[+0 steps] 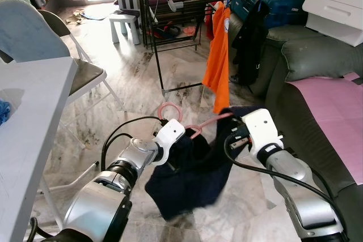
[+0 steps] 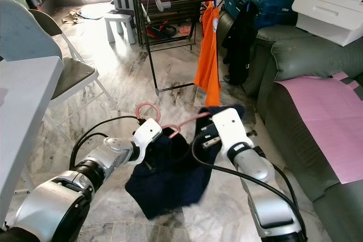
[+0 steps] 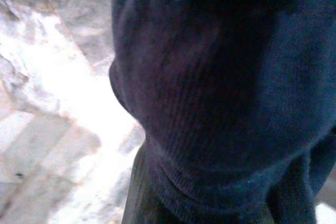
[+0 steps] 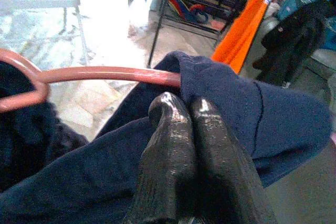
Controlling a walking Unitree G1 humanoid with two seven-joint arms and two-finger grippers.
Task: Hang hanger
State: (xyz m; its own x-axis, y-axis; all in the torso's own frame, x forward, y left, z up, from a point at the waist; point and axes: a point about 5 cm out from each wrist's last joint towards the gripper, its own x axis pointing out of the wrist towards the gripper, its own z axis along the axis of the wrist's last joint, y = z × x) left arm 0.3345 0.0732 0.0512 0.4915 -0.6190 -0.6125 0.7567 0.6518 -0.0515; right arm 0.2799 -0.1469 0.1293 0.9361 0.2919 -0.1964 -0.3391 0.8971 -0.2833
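The pink plastic hanger [image 1: 187,124], draped with a dark navy knitted garment [image 1: 193,174], is held out low over the grey marble floor [image 1: 136,77] between the two arms, well short of the black metal drying rack [image 1: 170,4] where an orange shirt [image 1: 218,55] already hangs. The right end effector [image 4: 181,114] is clenched on the navy cloth right at the hanger's bar, its fingertips pressed together. The left end effector [image 1: 170,134] sits at the hook end, but cloth covers its fingers and I cannot tell whether it grips anything. The main risk is the garment: it looks bunched and lopsided, most of it sagging below the hook side, so a tilt of the hanger during the carry could let it slide off onto the floor. Since the right grip seems to hold cloth as much as plastic, the hanger itself may twist or slip. The hook points toward the rack, but it could miss the rail or snag the orange shirt.
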